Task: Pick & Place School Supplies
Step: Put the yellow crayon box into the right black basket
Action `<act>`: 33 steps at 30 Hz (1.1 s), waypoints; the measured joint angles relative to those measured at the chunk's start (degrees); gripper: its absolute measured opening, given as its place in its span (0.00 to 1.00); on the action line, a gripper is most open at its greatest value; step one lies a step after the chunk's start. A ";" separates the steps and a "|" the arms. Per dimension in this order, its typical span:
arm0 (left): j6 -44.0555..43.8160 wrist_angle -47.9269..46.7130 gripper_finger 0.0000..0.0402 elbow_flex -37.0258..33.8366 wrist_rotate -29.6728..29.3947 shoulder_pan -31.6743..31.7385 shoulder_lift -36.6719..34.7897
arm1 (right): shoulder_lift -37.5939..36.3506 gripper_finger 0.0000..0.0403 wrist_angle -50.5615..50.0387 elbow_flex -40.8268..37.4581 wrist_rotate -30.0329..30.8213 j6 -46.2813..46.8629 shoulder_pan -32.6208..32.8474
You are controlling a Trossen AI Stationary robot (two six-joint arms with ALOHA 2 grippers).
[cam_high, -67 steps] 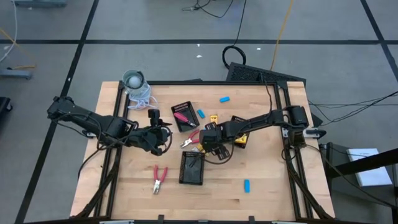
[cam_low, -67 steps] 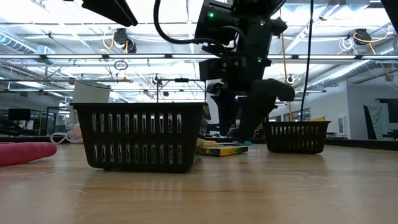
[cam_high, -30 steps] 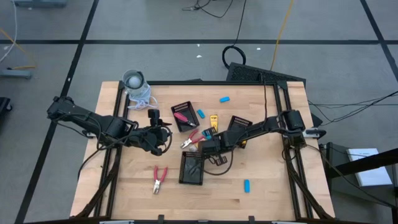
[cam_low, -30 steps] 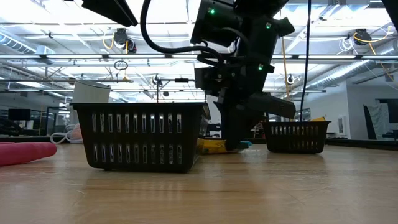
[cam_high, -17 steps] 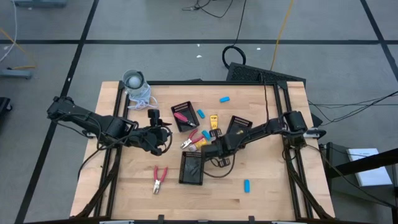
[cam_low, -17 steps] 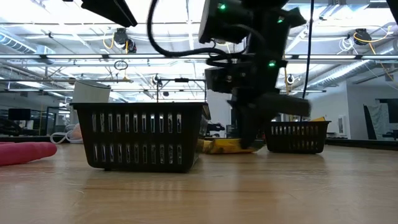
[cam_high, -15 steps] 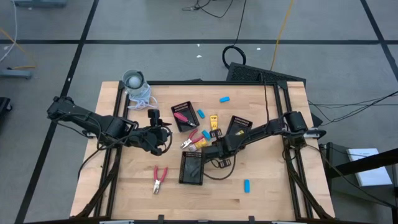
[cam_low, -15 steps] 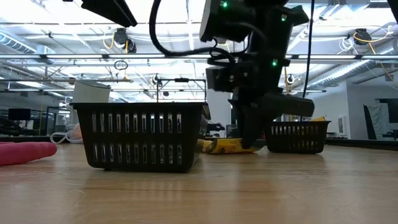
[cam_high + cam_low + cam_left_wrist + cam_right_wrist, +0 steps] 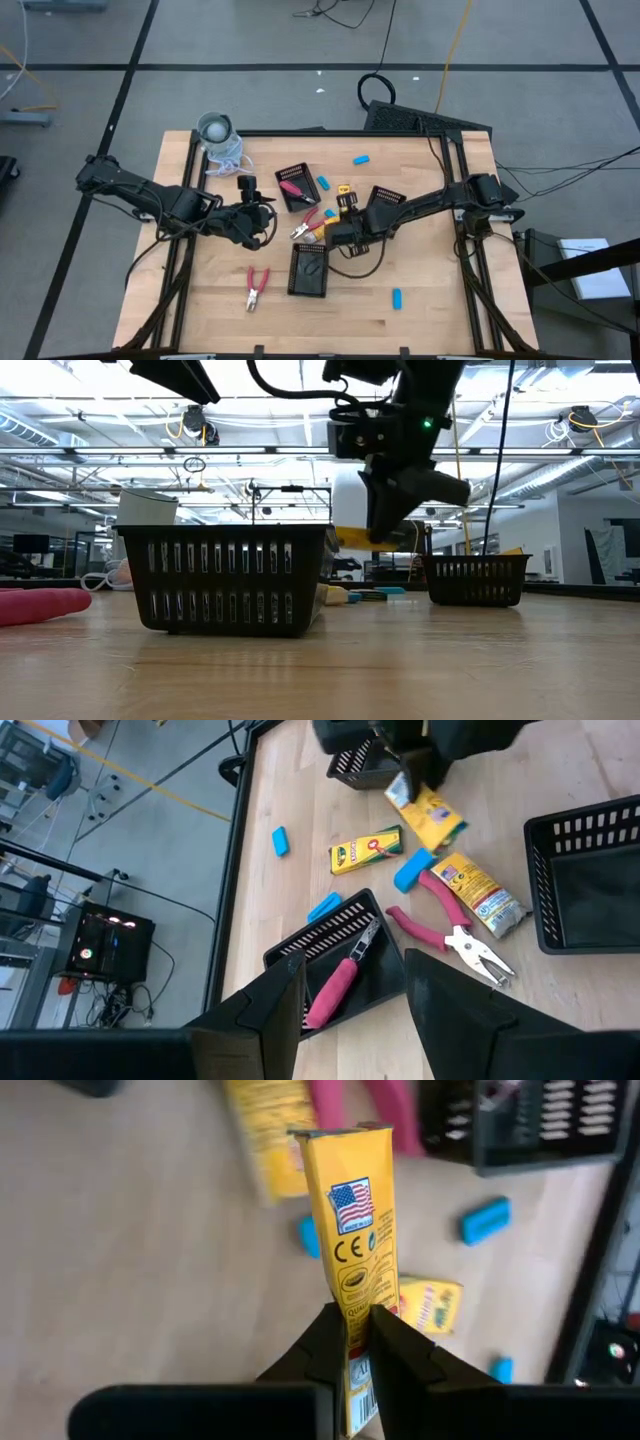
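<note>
My right gripper point(image 9: 345, 224) point(image 9: 385, 528) hangs above the table's middle, shut on a yellow crayon box point(image 9: 355, 1230) point(image 9: 350, 538). Below it on the table lie another yellow box point(image 9: 478, 895), red-handled pliers point(image 9: 450, 925) and a light-blue piece point(image 9: 413, 872). A third yellow box point(image 9: 343, 190) lies flat farther back. My left gripper point(image 9: 262, 215) point(image 9: 355, 1020) waits open left of the middle, nothing between its fingers. My right gripper pinches one end of the yellow box point(image 9: 358, 1335) between its two fingers, which come slanting down from the table's right side. The box sticks out past the fingertips along them. It hangs lifted clear of the table, roughly level in the low view.
Three black slotted trays stand around the middle: one point(image 9: 297, 185) with red pliers inside, one point(image 9: 385, 200) at the right, one point(image 9: 308, 270) nearer the front. More pliers point(image 9: 256, 287) and blue pieces point(image 9: 397, 297) point(image 9: 361, 158) lie about. A grey-white cup point(image 9: 216, 128) stands far left.
My right gripper stood low on the table at the yellow box and has risen with it, drawing a little toward the table's far right. The box, flat on the table before, now hangs clear above it.
</note>
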 joint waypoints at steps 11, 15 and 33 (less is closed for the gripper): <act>-0.17 -0.42 0.44 0.00 0.00 -0.01 -0.01 | -1.23 0.06 -17.40 1.50 2.68 7.01 -4.36; -0.14 -0.44 0.44 0.00 0.00 0.00 -0.01 | -2.92 0.06 -20.39 -0.28 2.56 10.01 -4.65; -0.11 -0.15 0.44 0.00 0.00 0.01 0.01 | -7.39 0.06 -20.38 -12.26 -7.17 16.48 -6.06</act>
